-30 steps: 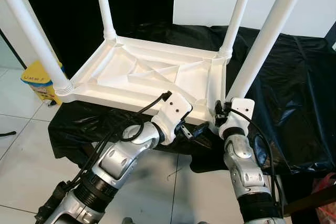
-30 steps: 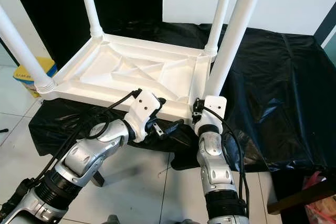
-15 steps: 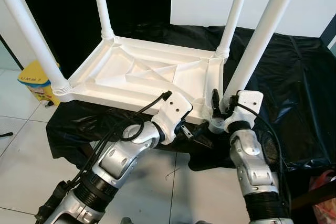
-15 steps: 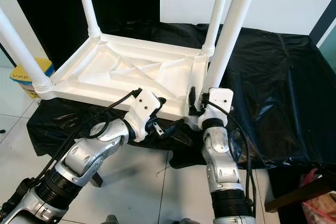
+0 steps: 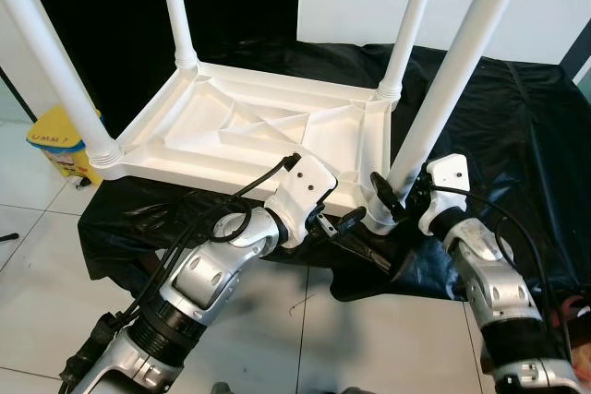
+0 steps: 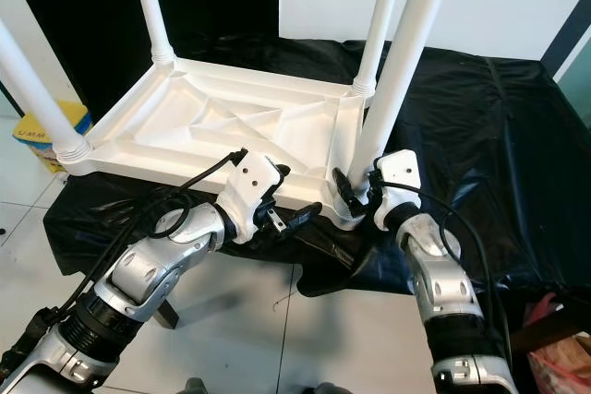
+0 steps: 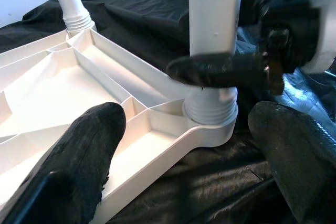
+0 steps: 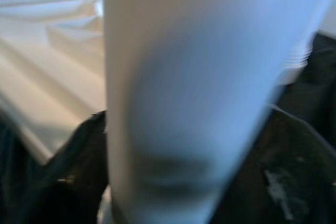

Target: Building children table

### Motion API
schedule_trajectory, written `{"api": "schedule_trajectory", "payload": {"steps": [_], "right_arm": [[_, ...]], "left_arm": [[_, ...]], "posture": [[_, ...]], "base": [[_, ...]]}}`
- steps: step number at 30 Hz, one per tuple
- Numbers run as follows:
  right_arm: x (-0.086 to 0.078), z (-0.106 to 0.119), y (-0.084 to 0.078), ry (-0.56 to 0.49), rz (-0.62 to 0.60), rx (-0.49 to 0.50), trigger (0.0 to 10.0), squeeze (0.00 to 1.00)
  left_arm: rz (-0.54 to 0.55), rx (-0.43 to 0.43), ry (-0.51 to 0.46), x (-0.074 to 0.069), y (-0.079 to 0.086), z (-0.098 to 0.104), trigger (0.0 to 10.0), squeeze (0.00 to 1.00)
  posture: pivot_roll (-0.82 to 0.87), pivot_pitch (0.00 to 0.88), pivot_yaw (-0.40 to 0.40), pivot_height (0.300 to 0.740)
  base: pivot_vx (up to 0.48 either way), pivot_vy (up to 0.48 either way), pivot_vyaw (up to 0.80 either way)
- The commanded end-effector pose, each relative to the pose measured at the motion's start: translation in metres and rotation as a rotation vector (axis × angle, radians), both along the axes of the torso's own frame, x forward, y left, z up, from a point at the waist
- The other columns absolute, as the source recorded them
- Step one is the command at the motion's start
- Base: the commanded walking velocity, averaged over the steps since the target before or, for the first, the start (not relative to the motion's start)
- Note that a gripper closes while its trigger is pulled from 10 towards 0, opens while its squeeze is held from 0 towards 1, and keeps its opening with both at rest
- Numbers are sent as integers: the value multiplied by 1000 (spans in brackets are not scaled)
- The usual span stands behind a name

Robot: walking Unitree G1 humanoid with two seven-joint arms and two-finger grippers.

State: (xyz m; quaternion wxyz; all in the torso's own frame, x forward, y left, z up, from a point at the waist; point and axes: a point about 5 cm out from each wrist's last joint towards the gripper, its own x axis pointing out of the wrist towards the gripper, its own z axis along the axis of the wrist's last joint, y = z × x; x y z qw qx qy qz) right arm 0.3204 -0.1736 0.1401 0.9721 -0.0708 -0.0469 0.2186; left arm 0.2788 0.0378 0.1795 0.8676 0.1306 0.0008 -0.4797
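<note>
White moulded plastic makes up the upturned children's table top [image 5: 268,131], lying ribbed underside up on a surface draped in black plastic sheeting [image 5: 517,126], four white tubular legs standing in its corners. From the left eye, the right claw [image 5: 388,202] has swung out to the right over the last second and now reaches in sideways at the base of the near right leg [image 5: 452,71], its black fingers either side of the threaded collar; the left claw [image 5: 346,226] has stayed low at the near edge just beside that corner. I judge this a fresh grip for turning the leg tighter. The right eye shows that leg [image 6: 402,53] rising steeply and leaning a little, its long axis near upright, free end up and out of frame; the yellow container [image 6: 42,131] sits on the floor at far left. In the left wrist view the left claw's fingers [image 7: 79,156] stand wide apart, holding nothing, while one right finger lies across the leg just above the collar [image 7: 210,106]. The right wrist view is blurred: the leg [image 8: 184,77] sits between dark fingers, seemingly clamped on it.
</note>
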Motion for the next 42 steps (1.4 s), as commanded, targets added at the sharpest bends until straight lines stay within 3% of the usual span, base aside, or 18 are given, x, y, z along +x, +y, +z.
{"api": "schedule_trajectory", "payload": {"steps": [1, 14, 15, 16, 17, 26, 28, 29, 30, 31, 34, 37, 42], "right_arm": [[3, -7, 4, 26, 46, -8, 0, 0], [5, -17, 1, 66, 54, 6, 0, 0], [5, -20, -1, 78, 36, 14, 6941, 0], [5, -20, -1, 78, 36, 14, 6941, 0], [4, -23, -2, 90, -4, 30, 10000, 0], [5, -31, 3, 120, -273, 126, 10000, 0], [5, -37, 6, 157, -475, 195, 10000, 0], [5, -37, 6, 157, -475, 195, 10000, 0], [0, -43, 7, 172, -673, 251, 10000, 0], [-1, -43, 7, 172, -711, 261, 10000, 0], [-2, -44, 8, 170, -727, 250, 10000, 0], [-3, -37, 28, 125, -631, 265, 10000, 0], [-4, -31, 34, 94, -624, 282, 10000, 0]], "left_arm": [[-130, 17, 16, -6, -6, 1, 10000, 0], [-111, 18, 10, -4, -4, 2, 10000, 0], [-107, 17, 10, -4, -3, 2, 10000, 0], [-107, 17, 10, -4, -3, 2, 10000, 0], [-103, 15, 10, -4, -3, 2, 10000, 0], [-96, 12, 10, -1, -3, 2, 10000, 0], [-101, 10, 9, -1, -4, 2, 10000, 0], [-101, 10, 9, -1, -4, 2, 10000, 0], [-106, 8, 7, -1, -6, 2, 10000, 0], [-106, 7, 7, -1, -6, 2, 10000, 0], [-106, 8, 7, -1, -6, 2, 10000, 0], [-122, 15, 10, -2, -6, 0, 10000, 0], [-113, 15, 13, 1, -4, 0, 10000, 0]], "posture": [[-7, 72, -56, 740], [12, 69, -67, 740], [13, 70, -70, 740], [13, 70, -70, 740], [12, 70, -74, 740], [-5, 65, -71, 740], [-9, 63, -73, 740], [-9, 63, -73, 740], [-8, 62, -78, 740], [-8, 62, -78, 740], [-8, 61, -76, 740], [-18, 61, -65, 740], [-24, 56, -60, 740]], "base": [[0, 0, 0], [0, 0, 0], [0, 0, 0], [0, 0, 0], [0, 0, 0], [0, 0, 0], [0, 0, 0], [0, 0, 0], [0, 0, 0], [0, 0, 0], [0, 0, 0], [0, 0, 0], [0, 0, 0]]}}
